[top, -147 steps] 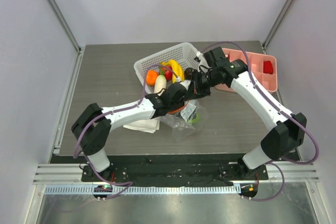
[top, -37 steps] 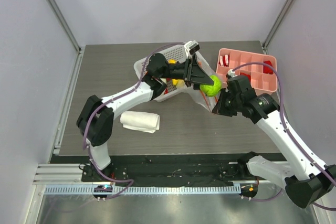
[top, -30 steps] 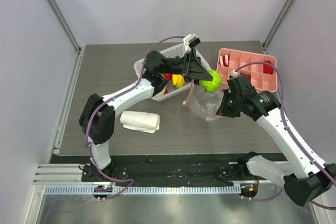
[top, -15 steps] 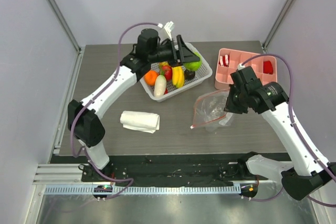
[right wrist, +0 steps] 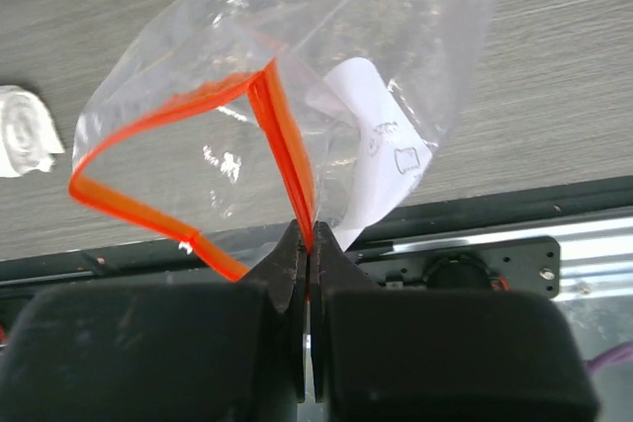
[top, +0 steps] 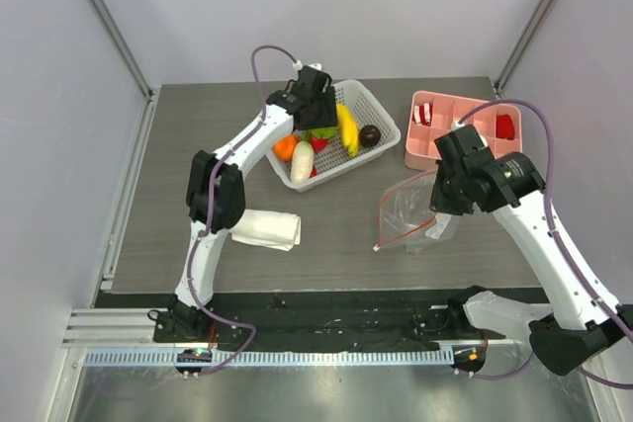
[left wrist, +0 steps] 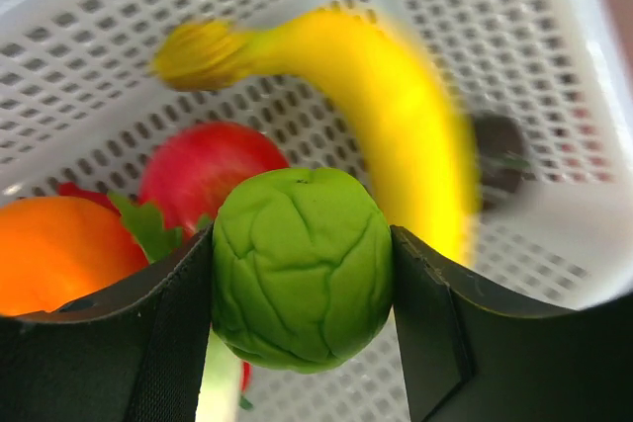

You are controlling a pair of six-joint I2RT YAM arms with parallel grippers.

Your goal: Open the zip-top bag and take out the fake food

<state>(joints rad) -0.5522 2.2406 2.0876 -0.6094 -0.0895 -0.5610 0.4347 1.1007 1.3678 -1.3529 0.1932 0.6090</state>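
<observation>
My left gripper (top: 318, 127) is shut on the green apple (left wrist: 302, 267) and holds it just above the white basket (top: 381, 143). The basket holds a yellow banana (top: 347, 126), a red apple (left wrist: 208, 167), an orange (top: 285, 147), a white radish (top: 302, 160) and a dark piece (top: 370, 135). My right gripper (top: 441, 203) is shut on the orange-red zip strip (right wrist: 285, 150) of the clear zip-top bag (top: 410, 212), which hangs open and empty above the table. A white label shows inside the bag (right wrist: 368, 155).
A rolled white cloth (top: 263, 228) lies at the front left of the table. A pink compartment tray (top: 475, 116) with red-and-white striped pieces (top: 421, 117) stands at the back right, close to my right arm.
My left gripper carried the green apple from beside the bag back over the basket and lowered it towards the food. My right gripper kept the bag, which now hangs open and empty.
</observation>
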